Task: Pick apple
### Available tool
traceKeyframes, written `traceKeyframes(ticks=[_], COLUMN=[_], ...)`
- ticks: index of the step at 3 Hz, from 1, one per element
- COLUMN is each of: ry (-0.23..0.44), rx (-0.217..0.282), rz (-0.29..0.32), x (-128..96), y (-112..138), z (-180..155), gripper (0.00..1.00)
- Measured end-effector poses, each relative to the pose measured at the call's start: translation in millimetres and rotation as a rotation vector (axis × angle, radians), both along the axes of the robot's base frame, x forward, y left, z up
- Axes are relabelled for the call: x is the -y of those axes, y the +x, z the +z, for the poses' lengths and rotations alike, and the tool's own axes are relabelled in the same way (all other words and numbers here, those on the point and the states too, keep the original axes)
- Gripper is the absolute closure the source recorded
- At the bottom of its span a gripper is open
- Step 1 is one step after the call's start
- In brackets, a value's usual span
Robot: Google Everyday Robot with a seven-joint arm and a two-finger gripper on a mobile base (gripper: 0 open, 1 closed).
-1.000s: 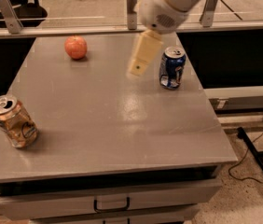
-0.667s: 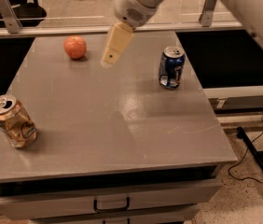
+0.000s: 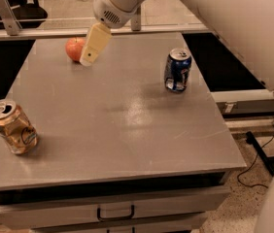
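Gripper (image 3: 89,58), its state impossible to tell, hangs just beside the apple (image 3: 73,48).

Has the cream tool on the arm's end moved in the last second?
Yes. The tool has swung across the table, away from the blue can and towards the apple, which it now hovers right beside.

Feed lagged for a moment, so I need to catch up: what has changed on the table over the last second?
The end effector swung left, from beside the blue can to just right of the apple, overlapping its edge in view. Nothing has been lifted. Apple, blue can and gold can stayed put on the table.
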State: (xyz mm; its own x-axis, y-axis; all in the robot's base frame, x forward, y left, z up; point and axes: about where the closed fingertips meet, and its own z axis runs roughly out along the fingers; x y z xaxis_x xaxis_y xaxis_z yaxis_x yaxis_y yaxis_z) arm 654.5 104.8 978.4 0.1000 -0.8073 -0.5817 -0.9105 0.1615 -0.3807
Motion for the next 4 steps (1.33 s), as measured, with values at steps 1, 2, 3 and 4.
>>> traceKeyframes(ticks=[1,2,3,4], ry=[0.063,0.185,0.267,0.327], rx=[-0.008,-0.028,-0.058,-0.108], rz=[-0.045,-0.102,-0.155,-0.19], x=[-12,-35,-56,-72], y=[15,52,92,122], z=[-11,-29,-55,-79], gripper=[0.0,0.0,0.0,0.0])
